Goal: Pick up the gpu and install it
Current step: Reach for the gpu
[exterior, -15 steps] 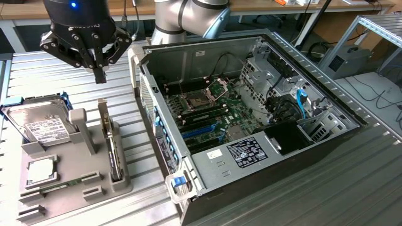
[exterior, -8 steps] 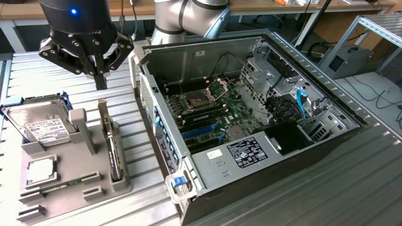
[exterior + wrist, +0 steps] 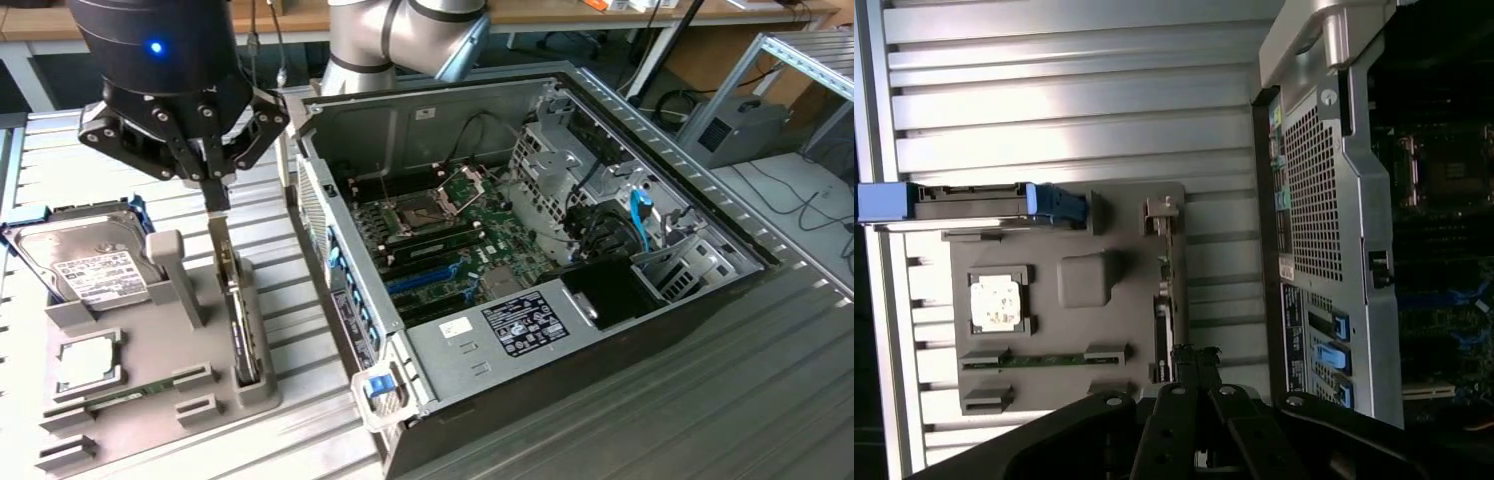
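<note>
Gpu, place: the gpu (image 3: 235, 310) stands on its long edge in a slot of the grey holder (image 3: 147, 335), on the side of the holder nearest to the open computer case (image 3: 447, 350). Its lower edge sits in the slot, so it is not lifted.
Claw: the gripper (image 3: 215, 200) hangs straight above the card. Its two fingers are pressed together above the upper edge. In the wrist view the gripper (image 3: 1189, 365) appears over the near end of the gpu (image 3: 1162, 300), which is seen edge-on.
Weight: light, I judge, because the card looks very thin.
Stiffness: a stiff board, but it probably cracks or bends if it is twisted inside the slot.
Surface: the black face looks smooth and the strip to grip is narrow, so the card may slip or swing between the fingers.
Fragile parts: likely the contacts along the lower edge and the small parts on the face, which should not be squeezed.
Where to hold: on the upper edge, with the fingers across the thickness. A grip at one end lets the far end hang a little.
Neighbours: the hard drive (image 3: 87, 265) stands well apart on the holder. The motherboard (image 3: 447, 245) lies inside the case.
</note>
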Robot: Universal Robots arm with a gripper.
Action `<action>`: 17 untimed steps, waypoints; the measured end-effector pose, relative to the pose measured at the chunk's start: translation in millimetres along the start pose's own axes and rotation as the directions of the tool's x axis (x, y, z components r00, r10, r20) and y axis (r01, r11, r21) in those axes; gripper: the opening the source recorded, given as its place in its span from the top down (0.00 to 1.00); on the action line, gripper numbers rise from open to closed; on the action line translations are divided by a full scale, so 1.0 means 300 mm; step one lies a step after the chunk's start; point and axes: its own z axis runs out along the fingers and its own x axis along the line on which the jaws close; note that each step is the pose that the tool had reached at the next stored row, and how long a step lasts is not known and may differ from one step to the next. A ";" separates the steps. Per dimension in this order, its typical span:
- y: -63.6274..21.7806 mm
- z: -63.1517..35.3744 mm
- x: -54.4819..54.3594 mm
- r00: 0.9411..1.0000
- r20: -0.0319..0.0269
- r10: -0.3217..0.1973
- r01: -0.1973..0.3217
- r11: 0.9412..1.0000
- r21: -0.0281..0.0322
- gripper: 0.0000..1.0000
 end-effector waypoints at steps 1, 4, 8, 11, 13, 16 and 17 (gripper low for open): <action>-0.008 0.000 0.000 1.000 0.000 0.000 0.000 1.000 0.000 0.89; -0.029 -0.001 0.001 1.000 0.000 0.000 0.000 1.000 0.000 0.89; -0.047 -0.002 0.001 1.000 0.000 0.000 0.000 1.000 0.000 0.89; -0.064 -0.002 0.001 1.000 0.000 0.000 0.000 1.000 0.000 0.89; -0.072 -0.002 0.002 1.000 0.000 0.000 0.000 1.000 0.000 0.89; -0.076 -0.003 0.021 1.000 0.000 0.000 0.000 1.000 0.000 0.89; -0.076 -0.003 0.026 1.000 0.000 0.000 0.000 1.000 0.000 0.89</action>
